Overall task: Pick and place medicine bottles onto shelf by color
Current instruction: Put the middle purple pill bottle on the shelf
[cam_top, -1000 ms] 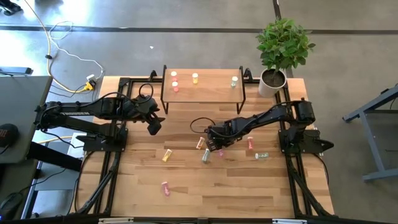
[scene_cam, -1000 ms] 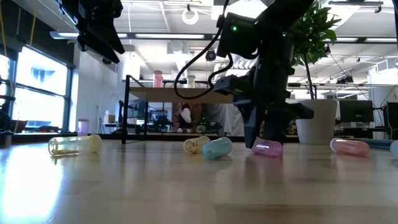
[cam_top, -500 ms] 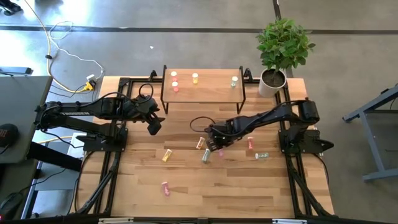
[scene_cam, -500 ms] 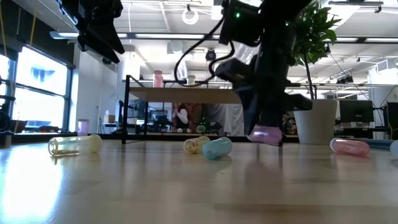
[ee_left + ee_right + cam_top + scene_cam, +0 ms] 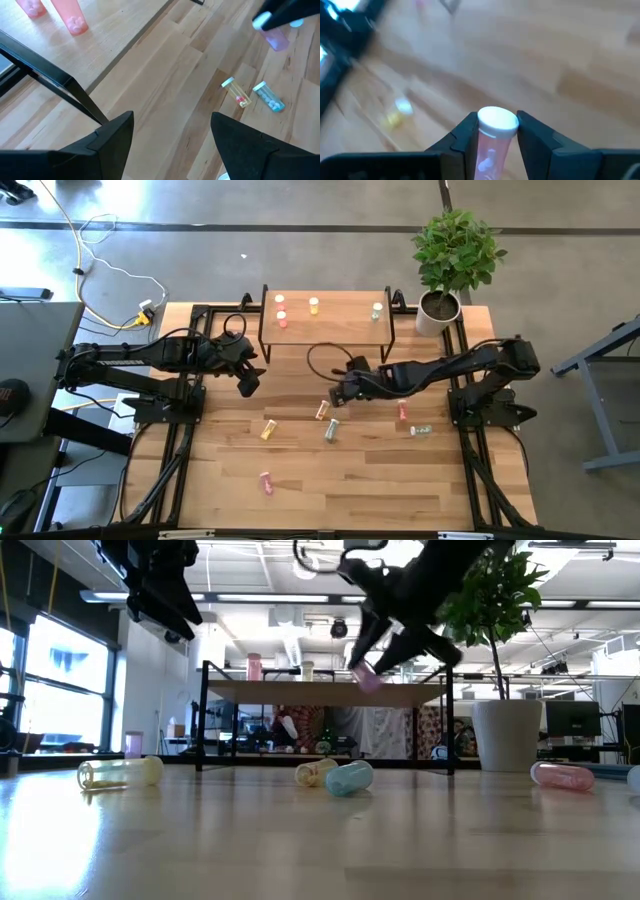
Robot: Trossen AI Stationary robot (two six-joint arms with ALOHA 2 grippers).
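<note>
The right gripper [image 5: 495,135] pinches a small pink white-capped medicine bottle [image 5: 492,137], raised clear of the pale plank table [image 5: 350,480] before the wood-topped, black-legged shelf [image 5: 330,315]. The left gripper [image 5: 170,130] hangs open and empty. Blurred, probably yellow, a bottle [image 5: 395,117] lies below. Bright office beyond.

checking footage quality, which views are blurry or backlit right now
Right wrist view: the table is smeared by motion blur, while the pink bottle between the fingers stays fairly sharp. Low view: the right gripper and left gripper are dark silhouettes against bright ceiling lights. High view: evenly lit and sharp.
</note>
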